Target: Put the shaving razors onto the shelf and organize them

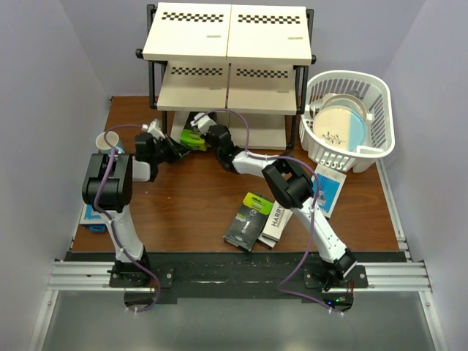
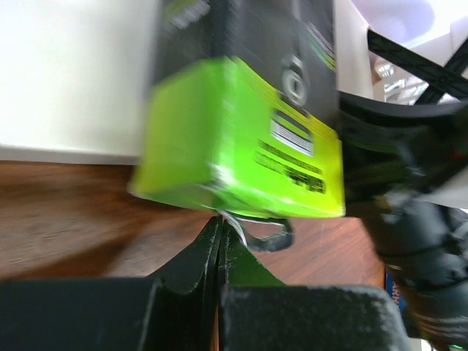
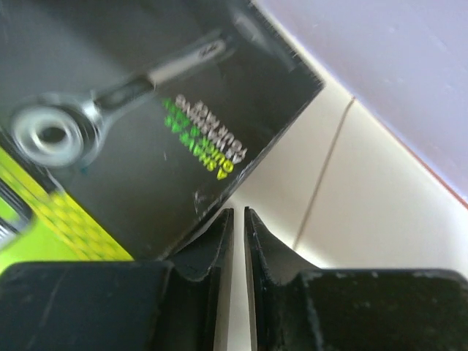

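The left arm base (image 1: 131,274) and right arm base (image 1: 333,278) sit at the near edge of the counter (image 1: 197,194). Just beyond them, near the counter's middle, a black box with a lime-green end (image 1: 248,219) lies flat; a white "HARRY'S" box (image 1: 278,221) touches its right side. A blue-and-white box (image 1: 330,189) lies farther right, partly under the right arm. A blue item (image 1: 91,216) shows at the counter's left edge below the left arm, too hidden to identify.

Farther in, both arms reach to the front of the shelf (image 1: 227,33), at its bottom tier.

- Left end effector (image 2: 219,227): fingers pressed together; the tips meet the lower edge of the lime end of a second black-and-lime box (image 2: 241,139), beside its clear hang tab. Whether the tab is pinched cannot be told.
- Right end effector (image 3: 238,216): fingers together with only a thin slit between them; the cream board shows through the slit. The left finger is at an edge of the box's black face.
- The second box sits between the two end effectors, over the bottom cream board, lime end toward the left arm.

A cup (image 1: 108,140) stands at the far left. A white basket (image 1: 380,139) right of the shelf holds a white-and-blue plate (image 1: 340,128).
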Available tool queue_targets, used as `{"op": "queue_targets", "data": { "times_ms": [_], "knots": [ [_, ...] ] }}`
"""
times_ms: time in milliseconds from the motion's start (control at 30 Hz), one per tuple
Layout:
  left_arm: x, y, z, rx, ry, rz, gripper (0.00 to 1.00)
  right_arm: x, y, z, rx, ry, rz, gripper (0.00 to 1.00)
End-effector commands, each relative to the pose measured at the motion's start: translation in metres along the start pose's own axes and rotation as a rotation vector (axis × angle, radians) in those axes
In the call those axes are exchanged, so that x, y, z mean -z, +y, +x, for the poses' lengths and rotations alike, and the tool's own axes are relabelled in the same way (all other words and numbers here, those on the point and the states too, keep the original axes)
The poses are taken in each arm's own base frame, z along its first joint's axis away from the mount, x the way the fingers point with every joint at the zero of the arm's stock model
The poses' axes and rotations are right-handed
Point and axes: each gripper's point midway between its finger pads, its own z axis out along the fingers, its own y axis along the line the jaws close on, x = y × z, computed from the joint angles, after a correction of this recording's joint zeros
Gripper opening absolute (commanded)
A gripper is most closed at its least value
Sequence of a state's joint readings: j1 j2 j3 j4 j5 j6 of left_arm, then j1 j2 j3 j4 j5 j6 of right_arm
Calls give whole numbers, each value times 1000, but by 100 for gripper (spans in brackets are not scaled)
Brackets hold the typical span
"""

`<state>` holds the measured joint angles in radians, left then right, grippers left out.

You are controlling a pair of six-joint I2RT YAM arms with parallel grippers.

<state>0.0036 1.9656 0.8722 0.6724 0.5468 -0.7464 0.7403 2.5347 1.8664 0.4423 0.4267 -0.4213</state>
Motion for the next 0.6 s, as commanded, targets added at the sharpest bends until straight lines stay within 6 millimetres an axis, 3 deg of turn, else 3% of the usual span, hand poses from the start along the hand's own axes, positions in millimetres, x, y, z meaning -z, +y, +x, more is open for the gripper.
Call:
{"op": "queue_targets", "data": {
  "times_ms": [0,333,467,567],
  "knots": [
    [-9,-24,-12,-46,-37,65,2,-9,-3,-29,-37,-81,19,16],
    [-12,-26,-12,-40,-30,71,2,-14,-9,-24,-10,-81,67,17],
    [14,-36,-24,-47,-43,81,2,-10,-17,-26,-9,-79,79,18],
    [43,-18,-42,-22,-83,34,2,-7,-18,-23,0,-71,80,18]
  ]
}}
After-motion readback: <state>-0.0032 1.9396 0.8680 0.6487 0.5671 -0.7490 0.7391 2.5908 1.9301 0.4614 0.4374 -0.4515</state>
